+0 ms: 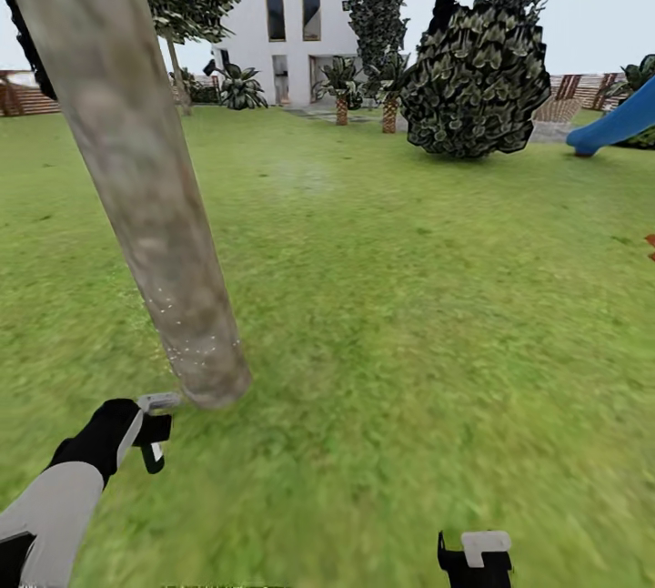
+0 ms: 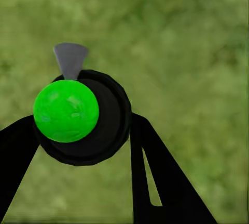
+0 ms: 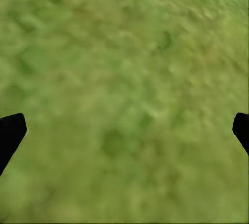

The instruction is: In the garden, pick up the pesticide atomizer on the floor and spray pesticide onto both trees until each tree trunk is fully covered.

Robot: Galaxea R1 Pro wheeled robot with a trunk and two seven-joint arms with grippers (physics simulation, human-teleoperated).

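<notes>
Left wrist view: round, perhaps glossy atomizer (image 2: 78,117) between claw (image 2: 83,146) fingers.

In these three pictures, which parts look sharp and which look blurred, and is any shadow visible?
Head view: the thick mottled grey-brown tree trunk and white house are fairly sharp, the green lawn smeared, without visible cast shadows. Left wrist view: the bright green round bottle is crisp, grass blurred. Right wrist view: grass soft throughout.

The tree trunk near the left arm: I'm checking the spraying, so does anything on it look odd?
Yes. The tree trunk carries a scatter of small pale specks near its base, above the left gripper, while higher up the bark looks plain. The gripper is shut on the sprayer bottle. Otherwise the grass shows nothing unusual.
</notes>
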